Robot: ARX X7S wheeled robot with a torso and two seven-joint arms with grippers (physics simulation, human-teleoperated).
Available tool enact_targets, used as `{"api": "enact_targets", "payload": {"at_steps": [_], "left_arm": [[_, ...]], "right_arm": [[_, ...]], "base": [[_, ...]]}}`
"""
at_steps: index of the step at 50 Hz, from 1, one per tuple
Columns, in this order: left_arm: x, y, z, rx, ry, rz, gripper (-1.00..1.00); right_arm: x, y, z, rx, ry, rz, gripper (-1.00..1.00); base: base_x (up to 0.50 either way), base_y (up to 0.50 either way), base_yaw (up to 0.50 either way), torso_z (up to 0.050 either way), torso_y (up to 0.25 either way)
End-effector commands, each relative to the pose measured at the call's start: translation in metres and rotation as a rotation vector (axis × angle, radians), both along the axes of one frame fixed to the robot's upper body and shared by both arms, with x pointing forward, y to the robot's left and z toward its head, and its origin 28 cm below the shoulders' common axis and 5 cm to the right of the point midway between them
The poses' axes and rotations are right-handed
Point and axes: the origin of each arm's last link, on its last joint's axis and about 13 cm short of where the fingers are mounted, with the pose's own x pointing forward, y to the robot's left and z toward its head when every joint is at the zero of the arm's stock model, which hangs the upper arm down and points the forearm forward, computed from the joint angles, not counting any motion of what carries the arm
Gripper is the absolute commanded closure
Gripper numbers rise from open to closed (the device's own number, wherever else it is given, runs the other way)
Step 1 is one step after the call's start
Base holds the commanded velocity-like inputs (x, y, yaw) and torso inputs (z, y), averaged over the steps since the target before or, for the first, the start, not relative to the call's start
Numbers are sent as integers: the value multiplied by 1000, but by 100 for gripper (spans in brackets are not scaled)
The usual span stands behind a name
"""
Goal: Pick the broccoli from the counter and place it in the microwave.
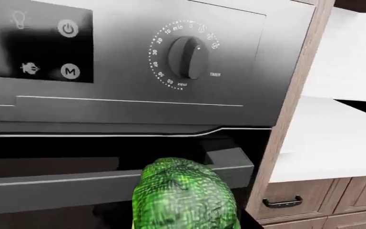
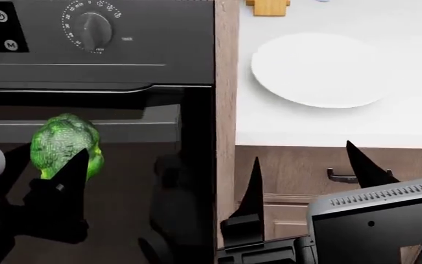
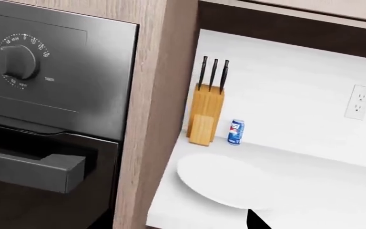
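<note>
Broccoli (image 2: 64,144): bright green floret, off the counter (image 2: 321,124), carried at the left gripper (image 2: 68,170) in front of the dark glass door of the built-in appliance (image 2: 123,181); both dark fingers show in the head view, one overlapping the floret's lower edge, so the grip reads as closed on it, with the second finger at the floret's left side. In the left wrist view the bumpy crown fills the lower middle, just below the bar handle (image 1: 106,179); the stem is out of sight, so the long axis cannot be told. Control panel with timer dial (image 2: 94,25): above the door. The door appears shut, handle flush, no cavity visible. Judgement: the floret already lies straight ahead of the left gripper and next to the door front, so the coming move turns on getting that door open; the left arm is nearer but occupied. Wood upright (image 2: 226,82): between appliance and counter. White plate (image 2: 317,69): on the counter, bare. Knife block (image 3: 205,114) and small can (image 3: 235,132): at the back wall. Right gripper (image 2: 310,176): fingers spread wide, holding nothing, low before the drawers (image 2: 299,170), well apart from the broccoli.
</note>
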Motion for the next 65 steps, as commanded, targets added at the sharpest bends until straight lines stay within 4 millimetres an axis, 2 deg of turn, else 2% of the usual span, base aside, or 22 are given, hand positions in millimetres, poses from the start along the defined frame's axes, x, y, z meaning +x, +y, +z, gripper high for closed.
{"api": "enact_targets", "payload": {"at_steps": [1, 39, 43, 45, 46, 50, 56, 61, 62, 65], "left_arm": [[4, -5, 7, -71, -38, -20, 100], [4, -3, 7, -69, -37, -5, 100], [5, -2, 7, -70, -40, 0, 100], [6, -2, 7, -71, -39, 4, 100], [6, -1, 7, -72, -40, 7, 100], [7, 0, 6, -72, -40, 14, 100], [9, 3, 7, -68, -43, 21, 100], [12, 5, 6, -67, -43, 26, 100], [12, 5, 6, -67, -44, 26, 100], [13, 5, 4, -63, -44, 27, 100]], "right_arm": [[3, -1, 2, 21, -19, -5, -100], [3, 0, 3, 30, -19, -4, -100], [2, -1, 10, 14, -177, -39, -100], [-1, 0, 16, 48, -197, -11, -100], [-3, -1, 23, 70, -248, -11, -100], [-10, -3, 45, -41, -465, -41, -100], [-18, -4, 71, -121, -704, -101, -100], [-27, 6, 94, -103, -928, -99, -100], [-26, 1, 96, -180, -954, -116, -100], [-26, 0, 98, -184, -970, -113, -100]], "base": [[0, 500, 0, 0, 0], [0, 500, 0, 0, 0], [0, 0, 0, 0, 0], [0, 0, 0, 0, 0], [0, 0, 0, 0, 0], [0, 0, 0, 0, 0], [0, 0, 0, 0, 0], [0, 0, 0, 0, 0], [0, 0, 0, 0, 0], [0, 0, 0, 0, 0]]}}
